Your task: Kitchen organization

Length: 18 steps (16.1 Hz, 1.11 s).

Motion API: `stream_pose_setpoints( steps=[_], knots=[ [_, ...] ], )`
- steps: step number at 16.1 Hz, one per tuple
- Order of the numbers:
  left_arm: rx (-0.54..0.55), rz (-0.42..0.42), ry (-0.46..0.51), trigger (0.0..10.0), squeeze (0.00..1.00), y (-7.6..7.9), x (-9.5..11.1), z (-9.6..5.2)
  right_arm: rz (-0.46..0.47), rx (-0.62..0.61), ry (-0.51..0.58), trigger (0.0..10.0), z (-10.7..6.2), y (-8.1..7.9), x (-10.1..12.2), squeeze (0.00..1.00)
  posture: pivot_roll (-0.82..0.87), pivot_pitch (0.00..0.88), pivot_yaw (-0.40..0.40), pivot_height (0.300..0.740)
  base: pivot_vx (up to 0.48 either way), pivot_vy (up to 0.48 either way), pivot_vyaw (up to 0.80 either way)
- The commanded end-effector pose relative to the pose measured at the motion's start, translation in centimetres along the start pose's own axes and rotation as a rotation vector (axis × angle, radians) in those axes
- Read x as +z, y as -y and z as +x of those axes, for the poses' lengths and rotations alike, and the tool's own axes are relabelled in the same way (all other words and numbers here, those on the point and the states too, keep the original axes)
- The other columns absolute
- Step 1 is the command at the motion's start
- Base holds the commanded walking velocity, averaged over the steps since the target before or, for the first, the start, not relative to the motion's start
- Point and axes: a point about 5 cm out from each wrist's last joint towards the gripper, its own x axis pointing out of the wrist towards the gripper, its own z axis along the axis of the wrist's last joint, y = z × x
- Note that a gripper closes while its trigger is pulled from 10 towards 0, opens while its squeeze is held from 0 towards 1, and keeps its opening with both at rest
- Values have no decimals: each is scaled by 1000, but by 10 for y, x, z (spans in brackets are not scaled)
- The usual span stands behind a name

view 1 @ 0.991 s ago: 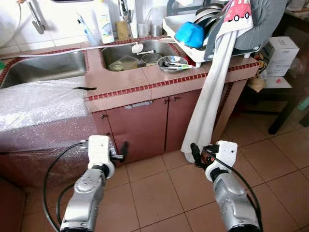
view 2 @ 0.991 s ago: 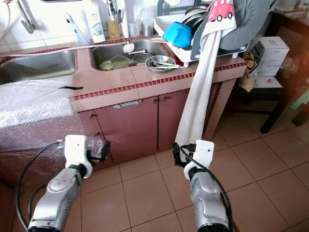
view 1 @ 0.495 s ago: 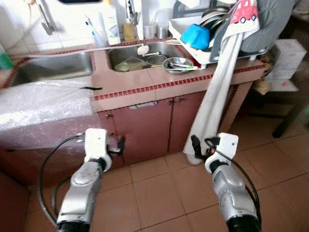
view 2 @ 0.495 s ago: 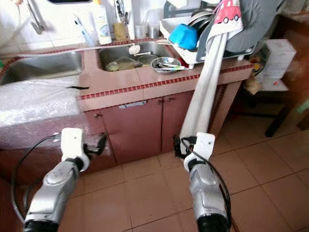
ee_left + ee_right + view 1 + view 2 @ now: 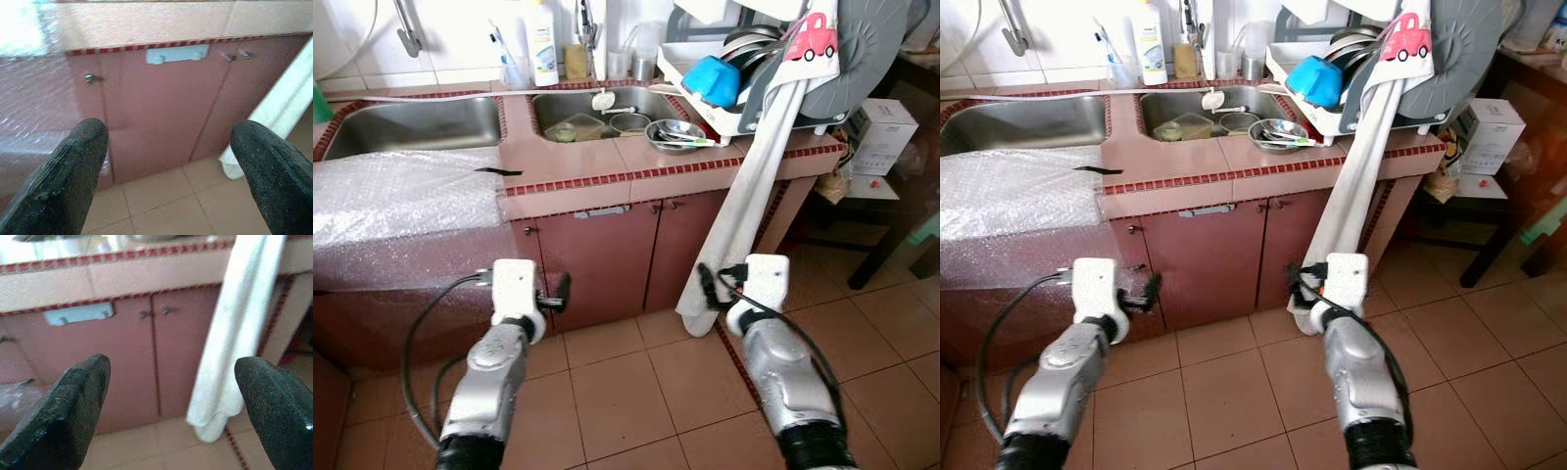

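Before the cabinet doors (image 5: pixel 617 255), left end effector (image 5: pixel 166 171) and right end effector (image 5: pixel 171 406) gape wide, empty.

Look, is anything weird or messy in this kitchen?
Yes. A long white towel hangs from the dish rack nearly to the floor, and bubble wrap covers the left side of the counter.
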Motion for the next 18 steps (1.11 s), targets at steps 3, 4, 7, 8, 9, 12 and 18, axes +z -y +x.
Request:
stream_pose_setpoints(
  steps=[3,4,7,8,9,12,18],
  knots=[
    [-78,13,19,10000,0,14,7,9,-4,-131,30,10000,-15,26,0,0,0,0,10,740,0,0,0],
    [-103,20,17,10000,0,19,6,13,-10,-164,23,10000,-22,31,-5,0,-25,0,24,740,0,0,0],
    [-200,23,6,10000,0,36,12,27,-26,-293,61,10000,-47,51,-1,0,-159,0,93,740,0,0,0],
    [-225,48,-2,10000,0,42,10,30,-21,-308,54,10000,-52,56,-3,0,-159,0,91,740,0,0,0],
    [-235,51,6,10000,0,47,12,31,-38,-291,45,10000,-53,57,-4,0,-149,0,86,740,0,0,0],
    [-158,2,25,10000,0,36,12,27,-50,-205,57,10000,-33,42,8,0,-74,0,37,740,0,0,0],
    [-12,49,55,10000,0,3,10,13,-50,-109,71,10000,-11,21,21,0,13,0,-12,740,0,0,0]
  ],
)
